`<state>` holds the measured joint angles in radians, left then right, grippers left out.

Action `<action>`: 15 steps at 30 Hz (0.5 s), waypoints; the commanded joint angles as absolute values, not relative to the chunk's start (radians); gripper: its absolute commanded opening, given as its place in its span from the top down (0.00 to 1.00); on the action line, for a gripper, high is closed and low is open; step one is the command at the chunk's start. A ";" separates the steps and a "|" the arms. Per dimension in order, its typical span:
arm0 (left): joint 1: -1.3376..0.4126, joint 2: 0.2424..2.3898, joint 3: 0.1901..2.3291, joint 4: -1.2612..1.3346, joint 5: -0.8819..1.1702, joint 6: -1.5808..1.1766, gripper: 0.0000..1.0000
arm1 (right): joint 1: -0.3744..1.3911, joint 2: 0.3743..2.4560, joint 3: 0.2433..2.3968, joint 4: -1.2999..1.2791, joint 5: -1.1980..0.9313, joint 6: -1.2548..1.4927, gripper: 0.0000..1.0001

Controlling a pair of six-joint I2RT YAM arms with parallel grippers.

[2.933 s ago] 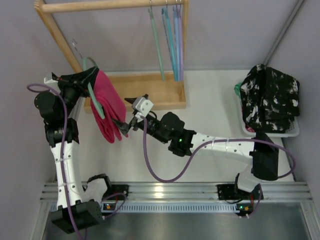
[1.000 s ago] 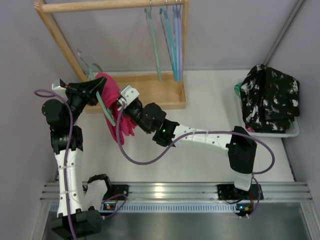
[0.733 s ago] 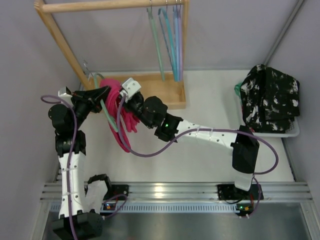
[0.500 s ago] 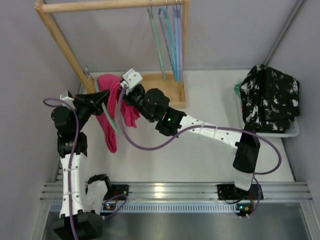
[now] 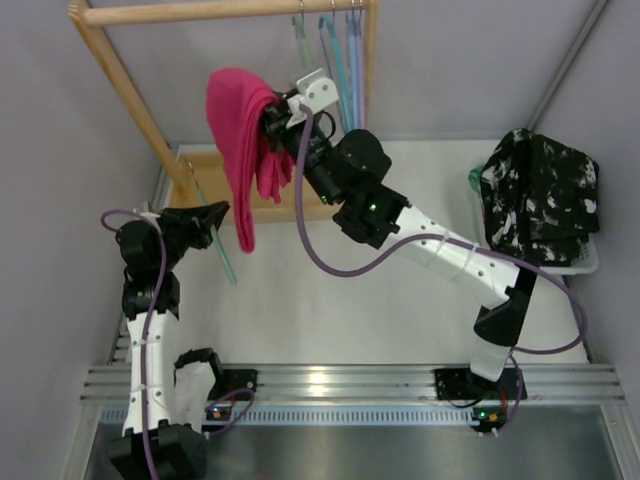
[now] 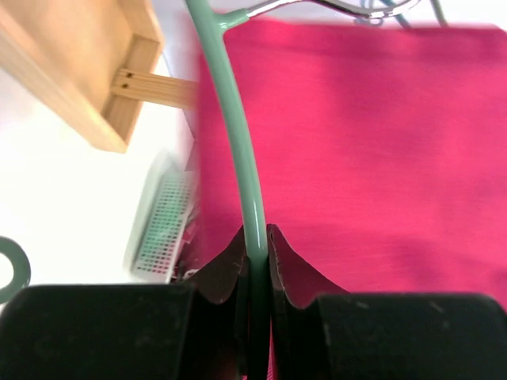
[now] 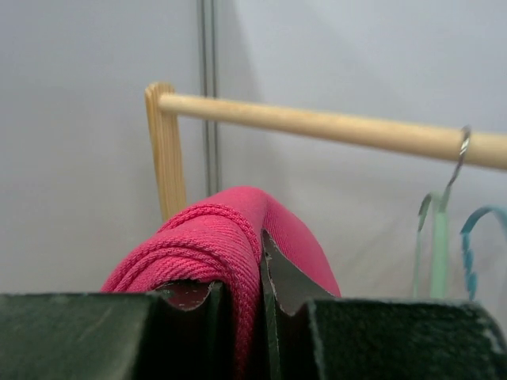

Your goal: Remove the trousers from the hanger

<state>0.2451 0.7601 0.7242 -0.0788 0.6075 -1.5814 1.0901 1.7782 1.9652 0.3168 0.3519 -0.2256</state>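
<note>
Over the white table (image 5: 400,300), the high right claw (image 5: 274,116) clamps the trousers (image 5: 232,125) while the low left claw (image 5: 212,213) clamps the hanger (image 5: 226,263).

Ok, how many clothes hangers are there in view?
5. One green hanger is clamped in the left pincer; four other hangers hang bunched on the wooden rail, partly behind the right arm, so another could be hidden.

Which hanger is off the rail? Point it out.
The green-teal hanger clamped in the left hand; the other hangers hang from the wooden rail.
</note>
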 commanded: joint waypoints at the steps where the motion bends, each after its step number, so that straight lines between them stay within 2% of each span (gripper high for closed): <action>1: 0.247 0.755 0.713 -0.086 0.597 -1.500 1.00 | 1.075 1.618 2.138 0.558 0.361 -0.258 1.00; 6: 0.247 0.735 0.719 -0.086 0.621 -1.456 1.00 | 1.075 1.551 2.132 0.594 0.353 -0.373 1.00; 10: 0.247 0.735 0.736 -0.084 0.644 -1.421 1.00 | 1.075 1.436 2.039 0.620 0.382 -0.509 1.00; 15: 0.245 0.745 0.765 -0.084 0.669 -1.381 1.00 | 1.071 1.298 1.924 0.565 0.532 -0.580 1.00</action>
